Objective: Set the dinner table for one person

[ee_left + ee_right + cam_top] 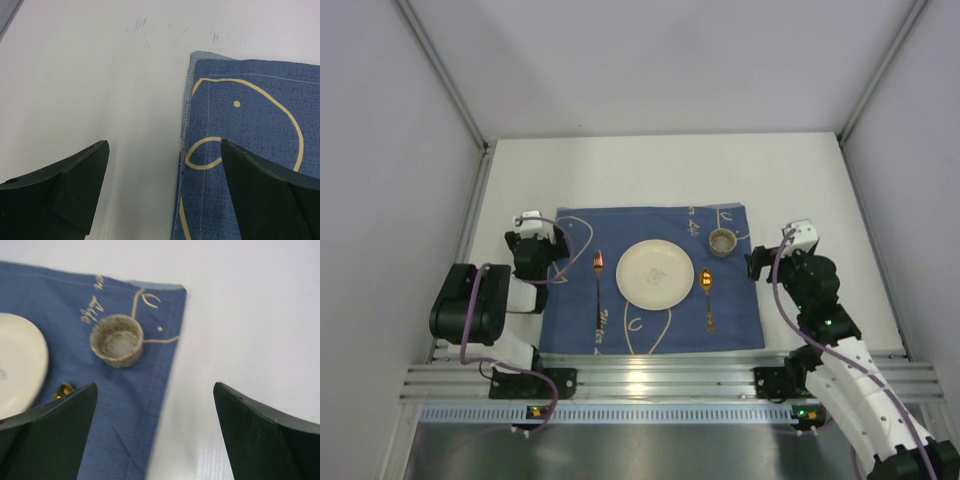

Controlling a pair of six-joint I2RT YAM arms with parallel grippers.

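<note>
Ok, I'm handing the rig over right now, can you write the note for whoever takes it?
Left gripper: jaws open, empty, straddling the left edge of the blue cloth near its far corner.
Right gripper: jaws open, empty, by the cloth's far-right edge.
On the cloth, on the dinner table: plate centred, utensil to its left, spoon to its right, small cup near the far-right corner.
Done: the setting looks laid.
Left: probably just pulling both arms back.

I count one white counter point(800, 180) and one blue cloth point(570, 300). There's one cream plate point(654, 274) and one small speckled cup point(722, 241). Two gold-headed pieces of cutlery: a spoon point(708, 300) and a slimmer utensil point(597, 300). Two claws: left claw point(165, 155), right claw point(155, 390).
</note>
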